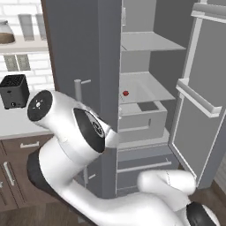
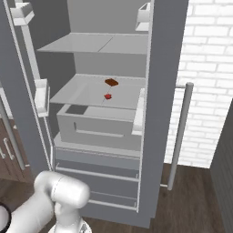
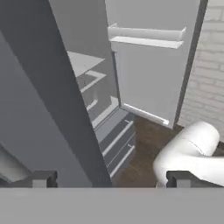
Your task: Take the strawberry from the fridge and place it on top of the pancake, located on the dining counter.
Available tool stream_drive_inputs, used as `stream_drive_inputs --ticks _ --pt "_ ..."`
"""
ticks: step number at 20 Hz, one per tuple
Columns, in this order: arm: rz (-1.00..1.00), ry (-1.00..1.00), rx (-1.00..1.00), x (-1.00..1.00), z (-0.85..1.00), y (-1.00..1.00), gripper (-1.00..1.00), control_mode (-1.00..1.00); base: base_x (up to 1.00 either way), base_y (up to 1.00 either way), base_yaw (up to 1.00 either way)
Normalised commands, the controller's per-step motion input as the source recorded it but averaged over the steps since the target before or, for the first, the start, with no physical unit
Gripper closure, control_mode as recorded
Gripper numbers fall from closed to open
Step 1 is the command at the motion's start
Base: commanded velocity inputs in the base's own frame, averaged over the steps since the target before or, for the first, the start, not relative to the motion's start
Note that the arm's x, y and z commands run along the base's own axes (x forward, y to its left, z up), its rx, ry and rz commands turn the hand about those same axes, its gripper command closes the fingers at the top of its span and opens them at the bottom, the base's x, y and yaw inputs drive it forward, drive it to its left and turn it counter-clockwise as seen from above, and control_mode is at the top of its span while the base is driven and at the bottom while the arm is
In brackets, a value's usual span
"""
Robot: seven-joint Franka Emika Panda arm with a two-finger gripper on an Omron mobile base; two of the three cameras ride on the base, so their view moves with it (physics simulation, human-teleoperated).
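Gripper (image 3: 106,178) spread wide, dark fingertips (image 3: 40,178) apart at bottom of hand view, nothing between them, facing edge of tall matte grey fridge (image 1: 84,53). Fridge right door (image 1: 201,88) stood open. Tiny round red strawberry (image 1: 126,93) sat on pale grey middle shelf (image 1: 150,90) inside. Flat dark-brown oblong piece (image 2: 111,82) lay near it, further back. Black toaster (image 1: 14,90) on counter beside fridge.
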Motion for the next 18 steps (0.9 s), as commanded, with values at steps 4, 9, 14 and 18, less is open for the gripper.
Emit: stream_drive_inputs --ticks 4,9,14,18 --pt "0.14 0.02 0.65 -0.20 0.01 -1.00 -1.00 -1.00 0.00 0.00 0.00" --pt "0.16 0.00 0.84 0.00 0.13 -1.00 -1.00 -1.00 0.00 0.00 0.00" --pt "0.19 0.03 0.88 0.16 0.04 -0.97 -1.00 -1.00 0.00 0.00 0.00" --pt "0.02 0.06 0.44 0.96 0.00 -0.91 -1.00 -1.00 0.00 0.00 0.00"
